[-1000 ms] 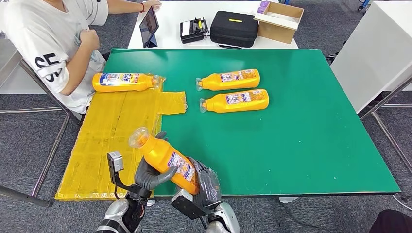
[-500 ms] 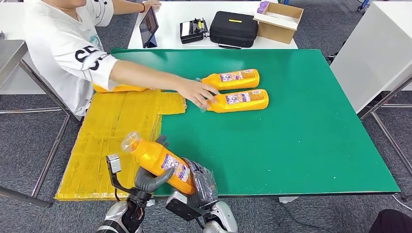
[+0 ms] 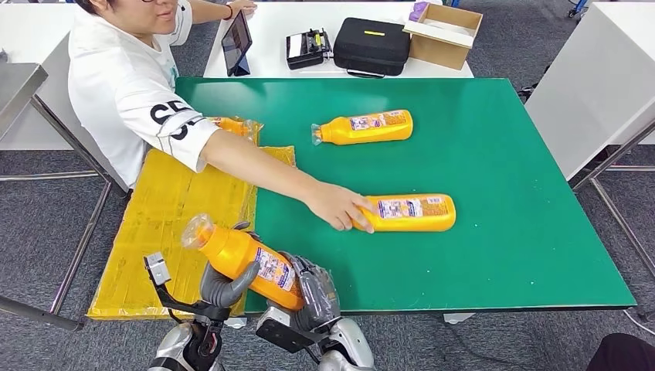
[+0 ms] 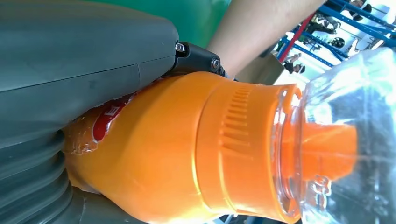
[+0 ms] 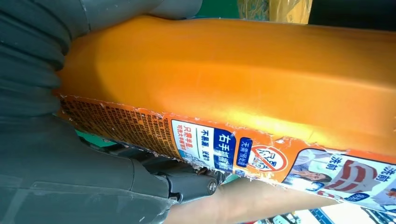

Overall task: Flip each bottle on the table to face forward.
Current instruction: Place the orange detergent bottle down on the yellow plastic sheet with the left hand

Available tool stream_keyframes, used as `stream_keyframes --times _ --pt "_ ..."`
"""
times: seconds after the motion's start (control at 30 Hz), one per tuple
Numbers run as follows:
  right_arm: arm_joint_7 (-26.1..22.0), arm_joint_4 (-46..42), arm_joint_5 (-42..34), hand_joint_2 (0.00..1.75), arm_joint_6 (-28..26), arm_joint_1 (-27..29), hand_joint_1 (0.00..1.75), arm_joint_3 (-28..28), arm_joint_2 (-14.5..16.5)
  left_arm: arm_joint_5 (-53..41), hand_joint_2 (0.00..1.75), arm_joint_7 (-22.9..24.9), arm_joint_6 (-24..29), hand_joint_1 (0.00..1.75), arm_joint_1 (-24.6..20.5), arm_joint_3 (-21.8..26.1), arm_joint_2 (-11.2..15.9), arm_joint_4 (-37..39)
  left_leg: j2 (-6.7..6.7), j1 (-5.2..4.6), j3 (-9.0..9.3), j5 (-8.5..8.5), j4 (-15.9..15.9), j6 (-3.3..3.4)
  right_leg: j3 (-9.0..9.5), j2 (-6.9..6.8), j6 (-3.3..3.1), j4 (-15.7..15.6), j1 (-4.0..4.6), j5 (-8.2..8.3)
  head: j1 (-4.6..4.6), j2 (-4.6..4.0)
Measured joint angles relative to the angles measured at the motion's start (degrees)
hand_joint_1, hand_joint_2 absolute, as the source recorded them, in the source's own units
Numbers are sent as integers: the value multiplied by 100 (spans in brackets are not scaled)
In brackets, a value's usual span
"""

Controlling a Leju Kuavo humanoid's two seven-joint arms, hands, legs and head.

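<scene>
**A bottle dragged nearer while I hold mine in both hands**

Since a moment ago the person's hand (image 3: 338, 207) has pulled one orange bottle from beside its neighbour toward my side of the green table (image 3: 510, 255); it now lies on its side as the near bottle (image 3: 409, 212), label up, the person's fingers on its cap end; my own bottle has tipped a little lower and shifted left.

Going left to right: the yellow mat (image 3: 166, 224) covers the table's left part, and at its far edge a wrapped bottle (image 3: 232, 125) shows partly behind the person's sleeve; my left hand (image 3: 224, 284) has its fingers curled up around the neck end of the held bottle (image 3: 243, 260), the thumb pressed against the orange shoulder below the clear cap; my right hand (image 3: 313, 294) wraps the base end, fingers closed on the labelled body; the bottle slants above the table's near edge, cap to the upper left, touching no surface; farther back the far bottle (image 3: 363, 127) lies on the green, cap pointing left; the near bottle rests right of centre, well apart from mine.
</scene>
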Motion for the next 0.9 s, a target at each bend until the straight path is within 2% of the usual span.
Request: stream_keyframes --times 0.1,0.3,0.53,0.67,0.77,0.9 --pt "20 1 3 175 2 0 4 7 3 -114 175 17 78 175 17 21 -1 -65 0 0 0 0 0 0 1 0 0 0 0 0 -1 0" --pt "96 -139 -57 175 -179 39 0 10 16 -361 175 -14 349 175 12 30 -28 -249 -1 0 -1 0 0 0 2 0 0 0 0 0 0 0" --pt "161 -334 -50 175 -175 76 0 10 3 -385 175 -14 381 175 9 39 -31 -349 -3 0 -1 1 0 0 2 -1 0 1 0 0 0 0" --pt "145 -374 -65 0 -185 84 0 9 -2 -390 175 -14 386 175 9 46 -31 -371 -3 0 -2 1 0 0 2 -1 0 1 0 0 0 0" --pt "-29 -503 -320 0 -228 100 0 0 -2 -382 175 8 449 175 2 71 -35 -380 -3 0 -3 1 0 0 2 -1 0 1 0 0 0 0" --pt "-163 -1220 -1027 0 29 126 0 -14 -4 -88 175 164 609 175 -80 190 -46 -359 -3 0 -4 3 0 -2 1 -1 0 1 1 1 0 0"
